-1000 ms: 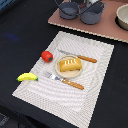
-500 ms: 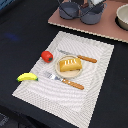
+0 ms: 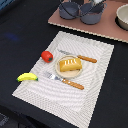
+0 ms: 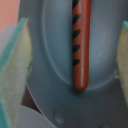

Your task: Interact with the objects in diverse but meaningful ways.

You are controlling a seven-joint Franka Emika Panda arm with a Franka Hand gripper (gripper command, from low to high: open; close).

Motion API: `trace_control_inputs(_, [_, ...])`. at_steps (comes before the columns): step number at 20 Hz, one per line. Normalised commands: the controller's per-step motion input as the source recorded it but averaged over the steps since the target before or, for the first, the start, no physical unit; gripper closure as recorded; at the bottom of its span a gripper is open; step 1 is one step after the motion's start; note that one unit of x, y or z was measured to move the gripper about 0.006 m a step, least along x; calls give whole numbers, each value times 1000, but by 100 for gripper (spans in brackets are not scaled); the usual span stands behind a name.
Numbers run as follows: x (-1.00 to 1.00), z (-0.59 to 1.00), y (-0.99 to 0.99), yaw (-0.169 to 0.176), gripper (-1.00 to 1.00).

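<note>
In the wrist view a brown sausage stick with dark stripes lies inside a round grey pot. My gripper is open just above it, one finger on each side, neither touching it. In the exterior view two grey pots stand at the back, and my gripper shows only partly over the second one. A golden bread loaf rests on a small plate. The red tomato and the yellow banana lie toward the exterior view's left.
A knife and a fork with orange handles flank the plate on a striped placemat. The pots stand on a pinkish board with a white bowl at the exterior view's right. The table is dark.
</note>
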Motion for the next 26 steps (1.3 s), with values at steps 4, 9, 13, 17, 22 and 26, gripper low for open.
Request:
trace_control_inputs(4, [414,559,294,-31,-100])
trace_control_inputs(9, [558,599,83,-76,-100])
trace_control_inputs(13, [653,484,-9,-111,-100])
trace_control_inputs(17, [531,224,-50,-108,-100])
trace_control_inputs(22, [526,141,-114,-77,-100])
trace_control_inputs(26, [343,4,-139,-35,-100])
